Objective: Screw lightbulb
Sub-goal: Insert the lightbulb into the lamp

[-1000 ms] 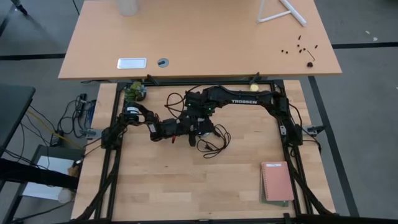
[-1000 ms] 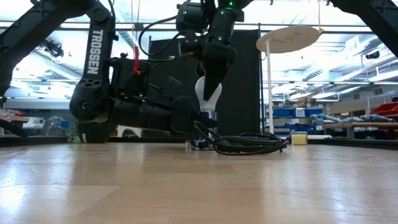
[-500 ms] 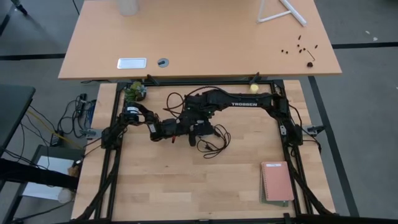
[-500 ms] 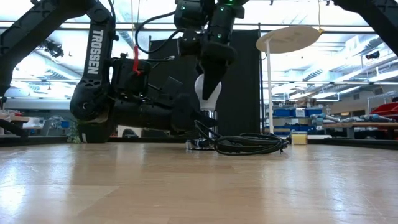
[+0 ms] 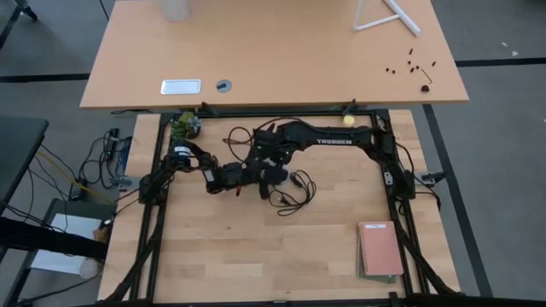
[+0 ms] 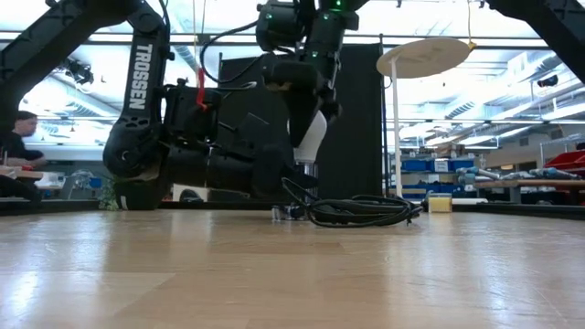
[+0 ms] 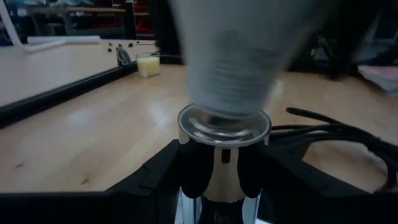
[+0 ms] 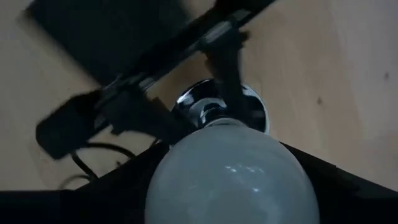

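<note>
The white lightbulb (image 8: 233, 168) is in my right gripper (image 6: 311, 110), which points down over the middle of the table (image 5: 275, 169). The bulb's neck (image 7: 230, 93) stands upright in the round silver socket (image 7: 224, 127). My left gripper (image 7: 221, 177) reaches in level from the table's left (image 5: 258, 177) and is shut on the socket low over the wood. In the low view the bulb (image 6: 312, 137) shows partly behind the right fingers. The socket's black cord (image 6: 356, 210) lies coiled on the table. My left gripper pinches the socket's body below its silver rim (image 7: 222, 163) between its two fingers (image 7: 186, 177), coming level from the table's left. The socket stands upright, its opening up. My right gripper pinches the bulb's round glass top (image 8: 186, 186) between its two fingers from above, pointing down. The bulb stands upright, neck down in the socket.
The cord (image 5: 290, 192) loops toward the table's near right of the grippers. A pink notebook (image 5: 380, 249) lies at the near right. A small plant (image 5: 183, 125) and a yellowish ball (image 5: 348, 120) sit at the far edge. A person (image 6: 14, 137) sits behind the table.
My right gripper has turned about its downward axis with the bulb, staying over the socket. My left gripper and the socket have kept still.
</note>
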`<action>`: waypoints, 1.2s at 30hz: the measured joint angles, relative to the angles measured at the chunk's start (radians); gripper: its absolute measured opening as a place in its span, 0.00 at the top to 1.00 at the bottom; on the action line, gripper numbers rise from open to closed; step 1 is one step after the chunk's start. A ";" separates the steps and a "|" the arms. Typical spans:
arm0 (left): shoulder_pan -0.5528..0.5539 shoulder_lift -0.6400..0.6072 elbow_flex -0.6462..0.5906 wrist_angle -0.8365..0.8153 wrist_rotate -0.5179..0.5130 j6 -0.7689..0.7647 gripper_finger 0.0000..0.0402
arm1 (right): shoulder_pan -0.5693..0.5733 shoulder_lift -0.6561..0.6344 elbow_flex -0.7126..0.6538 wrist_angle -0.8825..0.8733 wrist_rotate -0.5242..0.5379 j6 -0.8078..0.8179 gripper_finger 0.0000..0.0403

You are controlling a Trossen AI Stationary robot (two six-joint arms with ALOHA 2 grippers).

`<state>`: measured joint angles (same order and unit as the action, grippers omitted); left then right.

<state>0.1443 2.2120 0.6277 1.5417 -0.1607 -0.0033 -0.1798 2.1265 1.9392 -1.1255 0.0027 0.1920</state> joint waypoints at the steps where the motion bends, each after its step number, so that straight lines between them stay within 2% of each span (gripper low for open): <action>1: -0.005 0.000 0.000 0.001 -0.001 0.022 0.53 | -0.007 0.000 0.000 0.000 -0.020 0.029 0.29; 8: -0.029 -0.001 0.000 0.009 -0.037 0.074 0.53 | -0.020 0.000 0.000 0.000 -0.052 0.137 0.30; 16: -0.026 -0.001 0.000 0.013 -0.037 0.024 0.53 | 0.030 0.000 0.000 0.001 0.056 0.132 0.31; 25: -0.026 0.002 0.001 0.017 -0.047 0.016 0.53 | 0.032 -0.003 -0.075 0.055 0.056 0.288 0.31; 36: -0.026 0.000 0.002 0.008 -0.047 0.020 0.53 | 0.042 -0.003 -0.080 0.112 0.099 0.418 0.34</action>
<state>0.1181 2.2120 0.6292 1.5501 -0.2077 0.0166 -0.1383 2.1239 1.8587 -1.0137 0.1013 0.6099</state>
